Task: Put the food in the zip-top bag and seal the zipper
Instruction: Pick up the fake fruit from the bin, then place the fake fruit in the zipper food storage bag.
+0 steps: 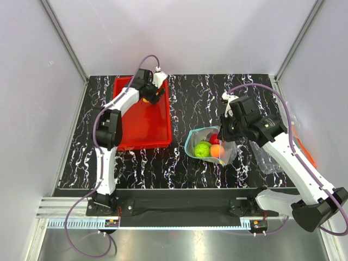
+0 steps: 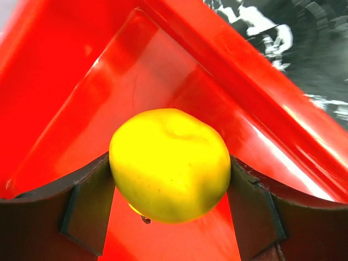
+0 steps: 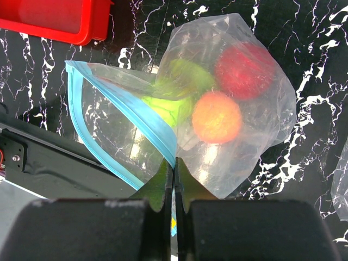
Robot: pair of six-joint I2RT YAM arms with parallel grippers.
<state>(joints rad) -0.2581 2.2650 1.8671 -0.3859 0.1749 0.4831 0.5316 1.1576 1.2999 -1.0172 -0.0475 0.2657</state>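
The yellow pear (image 2: 169, 163) sits between my left gripper's (image 2: 171, 215) two fingers (image 2: 89, 212), which press on both its sides, low over the red tray's floor (image 2: 65, 81). In the top view this gripper (image 1: 150, 98) is at the tray's far right part. The zip-top bag (image 1: 209, 145) lies mid-table with its mouth open toward the left. It holds the red apple (image 3: 244, 70), the peach (image 3: 216, 117) and two green pieces (image 3: 179, 81). My right gripper (image 3: 174, 163) is shut on the light-blue zipper (image 3: 130, 109) at the mouth's upper lip; it also shows in the top view (image 1: 221, 145).
The red tray (image 1: 142, 117) stands at the back left; its corner shows in the right wrist view (image 3: 54, 19). Another clear plastic (image 1: 272, 157) with an orange-red strip (image 1: 307, 152) lies by the right wall. Grey walls enclose the black marbled table (image 1: 196, 98).
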